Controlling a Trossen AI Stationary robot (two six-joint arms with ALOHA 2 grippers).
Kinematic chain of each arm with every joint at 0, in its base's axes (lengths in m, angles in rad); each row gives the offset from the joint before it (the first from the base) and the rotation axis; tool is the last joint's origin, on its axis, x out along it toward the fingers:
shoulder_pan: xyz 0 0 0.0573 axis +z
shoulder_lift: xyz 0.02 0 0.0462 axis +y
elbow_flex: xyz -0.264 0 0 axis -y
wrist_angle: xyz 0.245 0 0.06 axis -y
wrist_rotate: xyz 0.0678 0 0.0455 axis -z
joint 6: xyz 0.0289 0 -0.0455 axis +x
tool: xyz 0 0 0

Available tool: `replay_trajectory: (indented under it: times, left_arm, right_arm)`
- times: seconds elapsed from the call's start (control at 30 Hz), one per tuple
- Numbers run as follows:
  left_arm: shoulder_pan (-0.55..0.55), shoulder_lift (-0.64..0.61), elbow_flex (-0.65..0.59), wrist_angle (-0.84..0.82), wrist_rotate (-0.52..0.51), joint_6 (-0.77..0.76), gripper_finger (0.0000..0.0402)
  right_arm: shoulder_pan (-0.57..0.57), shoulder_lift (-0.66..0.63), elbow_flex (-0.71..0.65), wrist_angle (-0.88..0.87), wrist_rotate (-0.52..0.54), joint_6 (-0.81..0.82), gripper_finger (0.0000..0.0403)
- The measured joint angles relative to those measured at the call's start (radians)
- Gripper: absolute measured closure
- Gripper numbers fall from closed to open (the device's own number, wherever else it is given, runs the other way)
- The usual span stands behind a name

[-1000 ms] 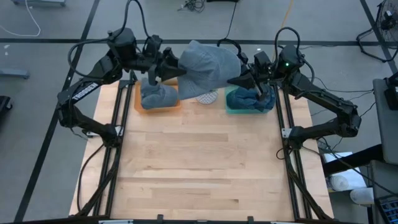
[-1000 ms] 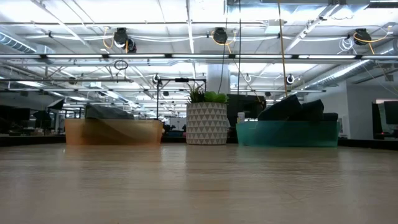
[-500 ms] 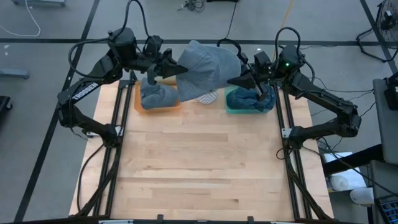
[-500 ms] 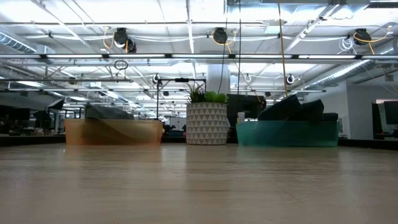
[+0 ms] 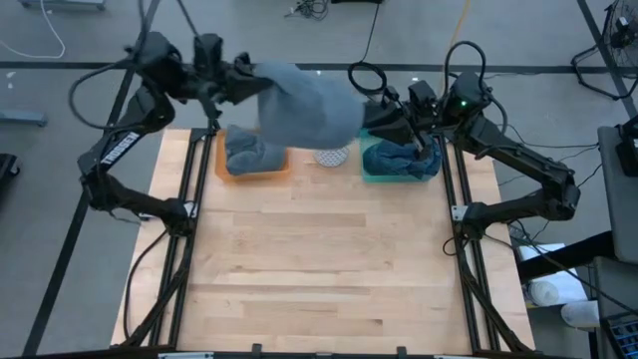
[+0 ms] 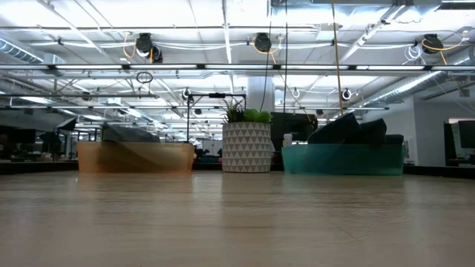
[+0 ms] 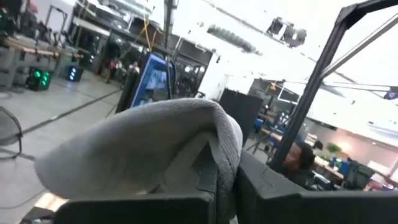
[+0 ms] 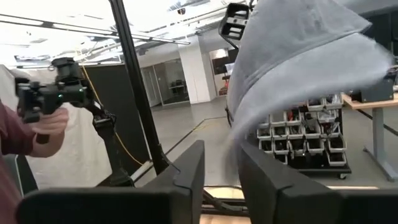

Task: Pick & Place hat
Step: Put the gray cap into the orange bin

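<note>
A grey-blue hat (image 5: 307, 105) hangs in the air over the table's far edge, above the gap between an orange bin (image 5: 254, 160) and a teal bin (image 5: 399, 163). My left gripper (image 5: 249, 85) is shut on the hat's left side; the hat (image 7: 149, 146) fills only part of the left wrist view. My right gripper (image 5: 377, 118) stands at the hat's right edge with a narrow gap between its fingers (image 8: 222, 165). The hat's cloth (image 8: 292, 62) hangs blurred just past those fingers; I cannot tell whether it touches them. My left gripper pinches a fold of the hat's cloth (image 7: 221, 177) between its two fingers, which come roughly level from the table's left side. The hat is lifted clear of the bins and bulges out beyond the fingers toward the right gripper.
The orange bin holds another grey-blue cloth item (image 5: 249, 155); the teal bin holds dark teal cloth (image 5: 399, 158). A white patterned plant pot (image 5: 332, 155) stands between the two bins. A person's hand (image 8: 43, 124) holding a device shows in the room beyond.
My left gripper has swung toward the table's left and far edge and risen a little, carrying the hat with it. The hat's right side has drawn away from my right gripper, which stays in place.
</note>
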Motion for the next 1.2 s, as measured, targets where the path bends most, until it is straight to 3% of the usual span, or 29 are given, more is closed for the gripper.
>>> replay_trajectory:
  times: [0.23,0.43,0.77,1.07,1.2]
  left_arm:
    - [0.107,-0.048,0.0,0.0,0.062,-0.036,0.0383]
    - [0.21,-0.052,0.0,-0.003,0.157,-0.009,0.0383]
    - [0.322,-0.066,0.0,-0.136,0.155,0.227,0.0383]
    - [0.374,-0.085,0.0,-0.306,0.156,0.45,0.0383]
    - [0.393,-0.084,0.0,-0.426,0.151,0.611,0.0383]
  right_arm:
    - [-0.002,-0.014,0.0,-0.001,0.0,-0.007,0.0296]
    - [-0.002,-0.032,0.0,-0.002,0.006,-0.076,0.0298]
    - [-0.002,-0.042,0.0,-0.027,0.288,-0.087,0.0305]
    - [-0.002,-0.042,0.0,-0.106,0.331,-0.171,0.0301]
    - [0.009,-0.042,0.0,-0.106,0.404,-0.231,0.0301]
